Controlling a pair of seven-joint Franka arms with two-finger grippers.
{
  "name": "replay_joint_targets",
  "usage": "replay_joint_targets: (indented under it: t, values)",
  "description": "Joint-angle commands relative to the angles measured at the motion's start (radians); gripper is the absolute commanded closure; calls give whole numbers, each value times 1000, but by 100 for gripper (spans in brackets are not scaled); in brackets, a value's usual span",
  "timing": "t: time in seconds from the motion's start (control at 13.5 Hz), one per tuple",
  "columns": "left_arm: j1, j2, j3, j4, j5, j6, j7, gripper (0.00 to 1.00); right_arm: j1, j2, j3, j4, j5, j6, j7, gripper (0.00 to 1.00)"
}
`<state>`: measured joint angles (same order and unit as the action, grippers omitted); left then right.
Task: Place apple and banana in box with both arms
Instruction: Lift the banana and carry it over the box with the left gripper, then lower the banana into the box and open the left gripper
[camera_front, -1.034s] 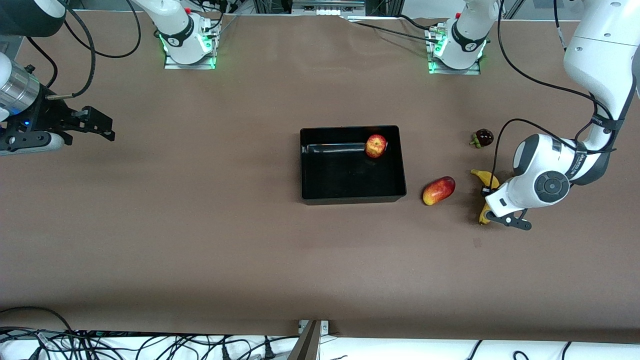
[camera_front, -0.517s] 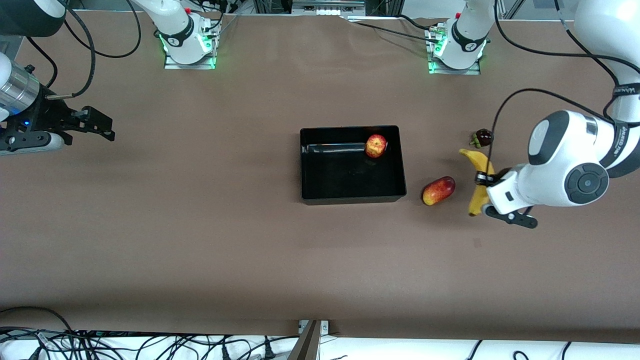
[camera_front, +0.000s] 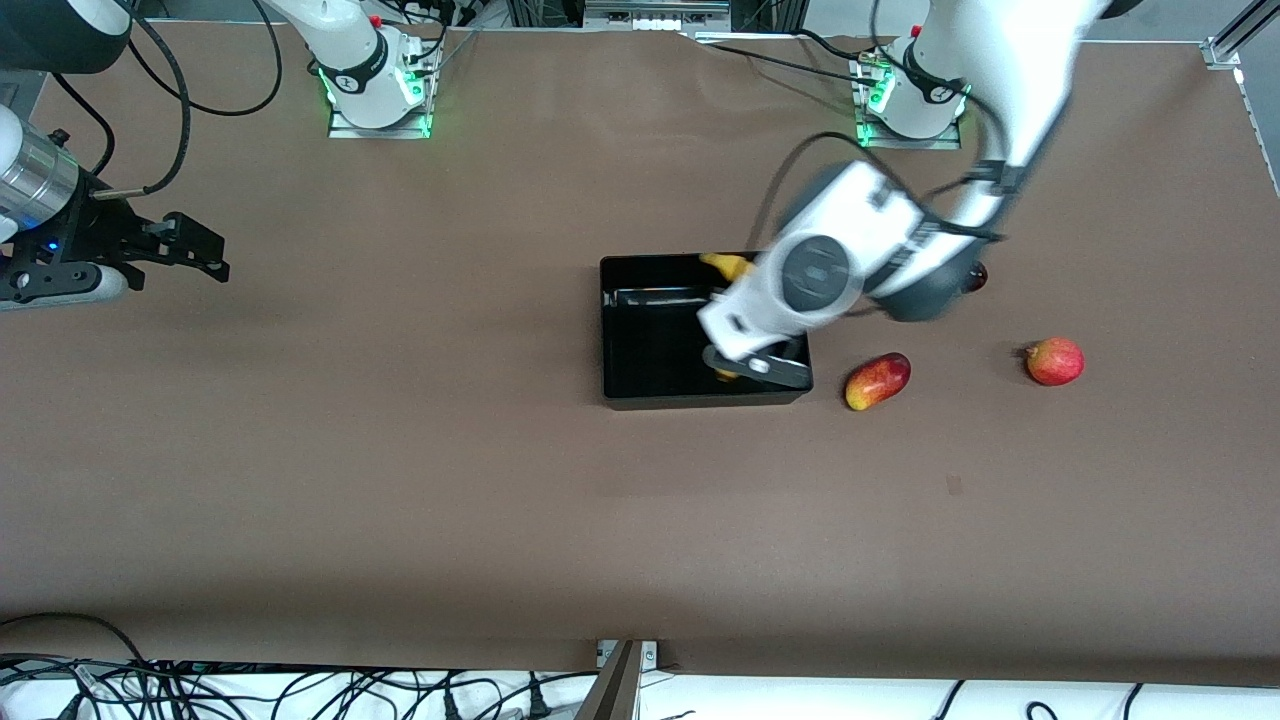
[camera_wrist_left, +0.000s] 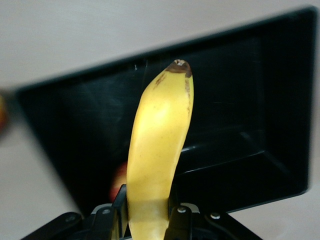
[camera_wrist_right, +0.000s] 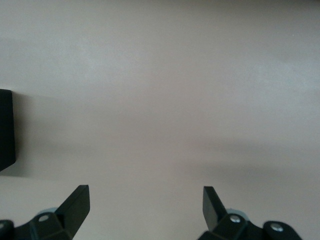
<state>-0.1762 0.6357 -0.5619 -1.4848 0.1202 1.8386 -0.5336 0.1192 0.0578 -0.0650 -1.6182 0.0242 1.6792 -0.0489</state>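
Observation:
My left gripper (camera_front: 745, 345) is shut on the yellow banana (camera_front: 728, 264) and holds it over the black box (camera_front: 640, 385), at the box's end toward the left arm. In the left wrist view the banana (camera_wrist_left: 157, 145) stands up between the fingers (camera_wrist_left: 119, 215) of that gripper (camera_wrist_left: 148, 212), with the box (camera_wrist_left: 285, 125) below it. A red blur beside the banana there is the apple (camera_wrist_left: 118, 181), lying in the box; the arm hides it in the front view. My right gripper (camera_front: 195, 255) is open and empty, and waits over the right arm's end of the table; it also shows in the right wrist view (camera_wrist_right: 145, 200).
An oblong red-yellow fruit (camera_front: 877, 381) lies just outside the box toward the left arm's end. A pinkish-red round fruit (camera_front: 1054, 361) lies farther that way. A dark fruit (camera_front: 977, 276) peeks out from under the left arm. A corner of the box (camera_wrist_right: 5, 130) shows in the right wrist view.
My left arm lifted the banana off the table and swung it over the box. This uncovered the pinkish-red round fruit. The right arm has not moved.

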Motion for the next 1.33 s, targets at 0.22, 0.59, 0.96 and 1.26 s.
replay_joint_targets:
  t: [0.22, 0.59, 0.96, 1.26]
  values:
    - [-115, 137, 83, 24, 39, 165, -55, 98, -3, 5, 4, 21, -13, -18, -2, 0]
    - [-114, 164, 85, 34, 55, 156, -78, 0, -3, 5, 4, 21, -13, -18, -2, 0]
    - [62, -103, 70, 61, 36, -120, -45, 0, -3, 5, 4, 21, -13, -18, -2, 0]
    - [161, -288, 149, 98, 36, -343, 201, 0, -3, 5, 4, 21, -13, -18, -2, 0]
